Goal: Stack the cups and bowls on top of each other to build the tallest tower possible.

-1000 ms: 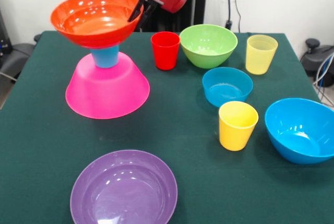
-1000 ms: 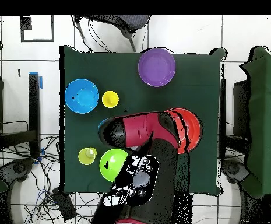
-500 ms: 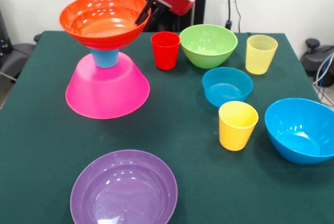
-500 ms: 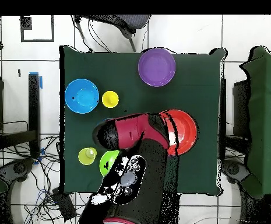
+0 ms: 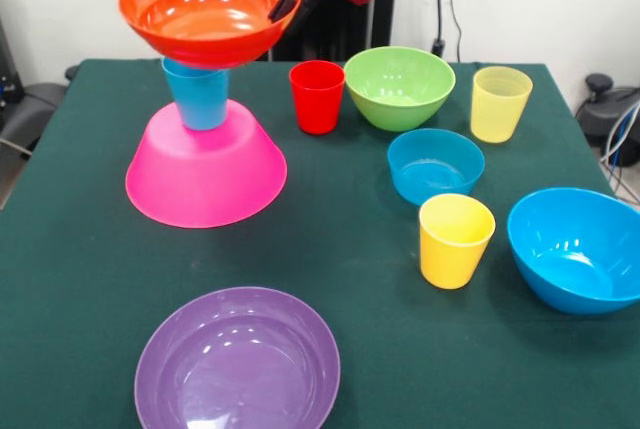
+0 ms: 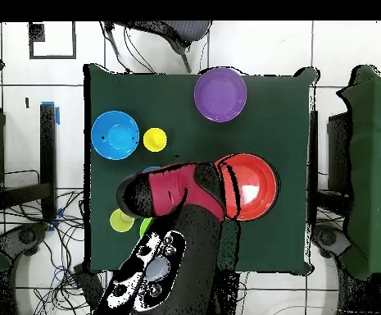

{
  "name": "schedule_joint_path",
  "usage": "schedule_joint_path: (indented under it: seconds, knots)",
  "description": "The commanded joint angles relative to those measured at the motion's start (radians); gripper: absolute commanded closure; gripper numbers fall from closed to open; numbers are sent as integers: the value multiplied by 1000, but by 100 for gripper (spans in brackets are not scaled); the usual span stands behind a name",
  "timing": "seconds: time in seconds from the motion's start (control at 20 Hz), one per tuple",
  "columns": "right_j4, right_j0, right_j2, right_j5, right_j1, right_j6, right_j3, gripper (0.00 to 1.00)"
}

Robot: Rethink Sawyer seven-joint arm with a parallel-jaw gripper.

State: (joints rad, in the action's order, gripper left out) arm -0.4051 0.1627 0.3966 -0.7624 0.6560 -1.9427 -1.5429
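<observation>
- The orange bowl (image 5: 207, 9) is pinched at its rim by the gripper (image 5: 288, 1), above the blue cup (image 5: 197, 94)
- The red cup (image 5: 317, 96) is seen just beside the pink bowl (image 5: 205, 171)

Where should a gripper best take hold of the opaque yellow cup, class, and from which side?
Probably by the rim, from above: the opaque yellow cup stands upright, mouth open, so one finger could slip inside its wall; the nearby blue bowls crowd its sides.
</observation>
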Motion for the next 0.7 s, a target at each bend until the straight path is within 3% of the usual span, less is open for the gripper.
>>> schedule_joint_path:
  seconds: [0.05,0.7]
  knots:
    - [25,19,-4,-102,1,-148,-9,100]
    - [12,8,17,13,-48,-171,-54,100]
